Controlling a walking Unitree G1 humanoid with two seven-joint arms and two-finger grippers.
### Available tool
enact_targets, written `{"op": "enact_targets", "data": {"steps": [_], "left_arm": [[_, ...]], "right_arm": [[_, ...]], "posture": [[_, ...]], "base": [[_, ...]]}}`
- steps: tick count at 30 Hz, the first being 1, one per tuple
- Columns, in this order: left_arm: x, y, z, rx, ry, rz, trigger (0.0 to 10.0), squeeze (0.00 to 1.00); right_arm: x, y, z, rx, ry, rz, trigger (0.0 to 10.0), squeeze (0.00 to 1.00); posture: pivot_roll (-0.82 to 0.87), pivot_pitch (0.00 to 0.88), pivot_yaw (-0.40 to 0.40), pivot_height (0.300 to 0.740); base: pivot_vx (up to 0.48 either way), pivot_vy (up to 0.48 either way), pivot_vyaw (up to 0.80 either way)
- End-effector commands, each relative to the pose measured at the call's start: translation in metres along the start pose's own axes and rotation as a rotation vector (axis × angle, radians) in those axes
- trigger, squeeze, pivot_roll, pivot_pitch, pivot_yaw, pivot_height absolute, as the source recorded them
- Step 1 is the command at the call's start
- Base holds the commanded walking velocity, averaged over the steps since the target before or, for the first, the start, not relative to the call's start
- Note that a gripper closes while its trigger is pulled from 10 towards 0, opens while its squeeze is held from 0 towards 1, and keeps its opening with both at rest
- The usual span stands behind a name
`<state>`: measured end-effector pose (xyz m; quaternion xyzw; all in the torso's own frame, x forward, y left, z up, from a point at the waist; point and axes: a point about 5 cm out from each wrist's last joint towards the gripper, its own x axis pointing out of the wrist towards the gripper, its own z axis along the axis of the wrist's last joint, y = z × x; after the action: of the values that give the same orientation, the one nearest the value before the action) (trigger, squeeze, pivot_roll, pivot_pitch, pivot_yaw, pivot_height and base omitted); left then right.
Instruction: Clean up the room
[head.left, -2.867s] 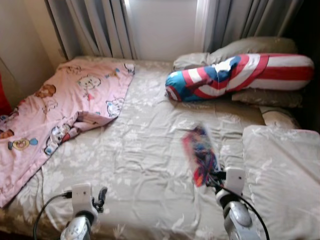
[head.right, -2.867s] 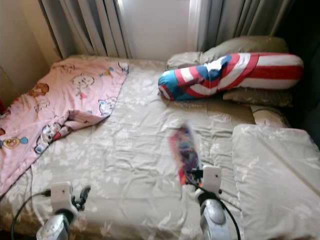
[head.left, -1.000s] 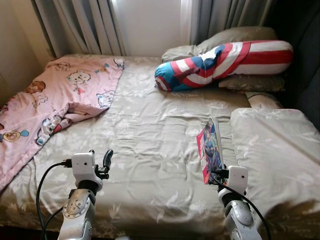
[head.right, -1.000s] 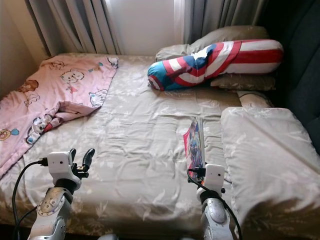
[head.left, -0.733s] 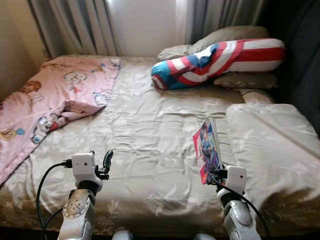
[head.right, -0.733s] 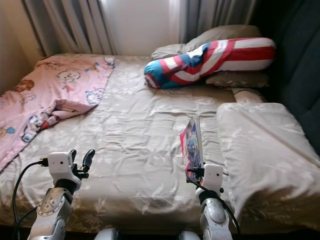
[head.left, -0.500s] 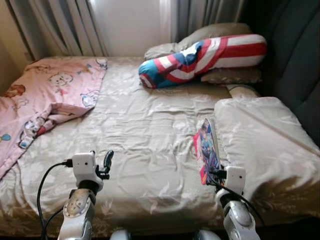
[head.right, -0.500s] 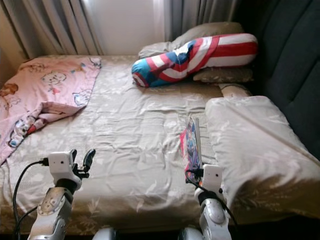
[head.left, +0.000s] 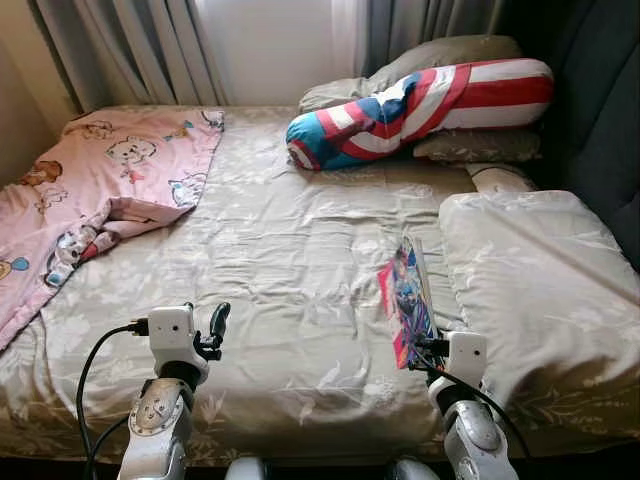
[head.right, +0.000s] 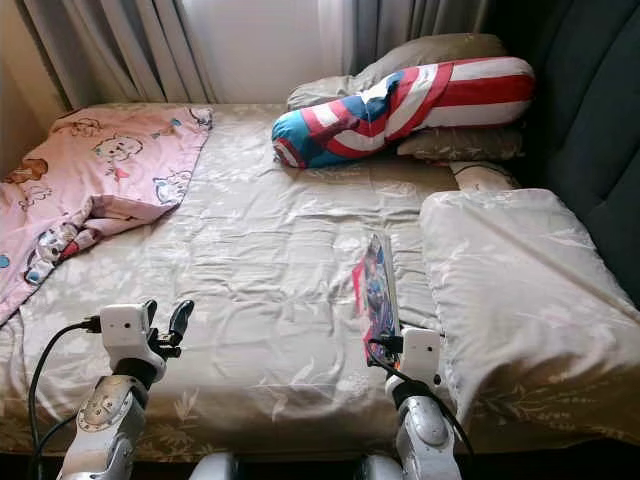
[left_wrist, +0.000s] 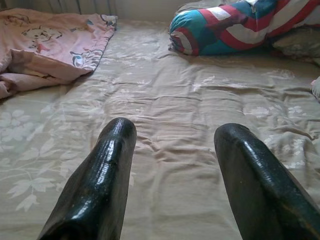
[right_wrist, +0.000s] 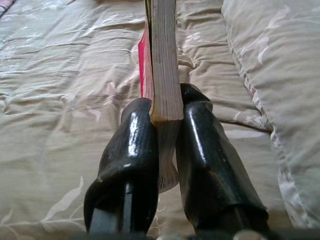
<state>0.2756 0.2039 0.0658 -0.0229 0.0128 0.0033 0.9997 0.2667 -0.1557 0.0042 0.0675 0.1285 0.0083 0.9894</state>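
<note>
While the right pincer (right_wrist: 162, 130) is pinching a book (head.left: 410, 300) upright above the bed (head.left: 290, 260), beside a big pillow (head.left: 540, 270), the left pincer (left_wrist: 175, 170) is hanging spread over the sheet, gripping nothing.

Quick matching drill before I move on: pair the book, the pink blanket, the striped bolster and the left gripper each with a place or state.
Things:
1. book
2. pink blanket
3. striped bolster
4. left gripper

Places or states:
A. at the head of the bed, against the pillows
B. open, holding nothing
C. pinched edge-up in the right gripper
D. spread over the bed's left side

Pairs: 1-C, 2-D, 3-A, 4-B
</note>
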Motion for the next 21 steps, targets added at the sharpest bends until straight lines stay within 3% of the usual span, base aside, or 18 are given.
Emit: {"op": "enact_targets", "data": {"steps": [1,5,19,21], "left_arm": [[0.0027,-0.0012,0.0071,0.009,-0.023,-0.014,10.0,0.0],[0.0026,-0.0013,0.0073,0.009,-0.023,-0.014,10.0,0.0],[0.0029,-0.0013,0.0082,0.017,-0.024,-0.014,10.0,0.0],[0.0035,-0.0013,0.0087,0.017,-0.025,-0.013,10.0,0.0]], "right_arm": [[0.006,0.0036,0.0093,-0.023,-0.023,0.016,10.0,0.0],[0.0055,0.0054,0.0101,-0.018,-0.04,0.023,10.0,0.0],[0.0047,0.0065,0.0103,-0.026,-0.044,0.034,10.0,0.0],[0.0043,0.0067,0.012,-0.031,-0.063,0.036,10.0,0.0]], "posture": [[0.01,0.0,0.0,0.655],[0.01,0.0,0.001,0.635],[0.01,0.0,0.004,0.635],[0.01,0.0,0.004,0.635]], "base": [[0.0,0.0,0.0],[0.0,0.0,0.0],[0.0,0.0,0.0],[0.0,0.0,0.68]]}}
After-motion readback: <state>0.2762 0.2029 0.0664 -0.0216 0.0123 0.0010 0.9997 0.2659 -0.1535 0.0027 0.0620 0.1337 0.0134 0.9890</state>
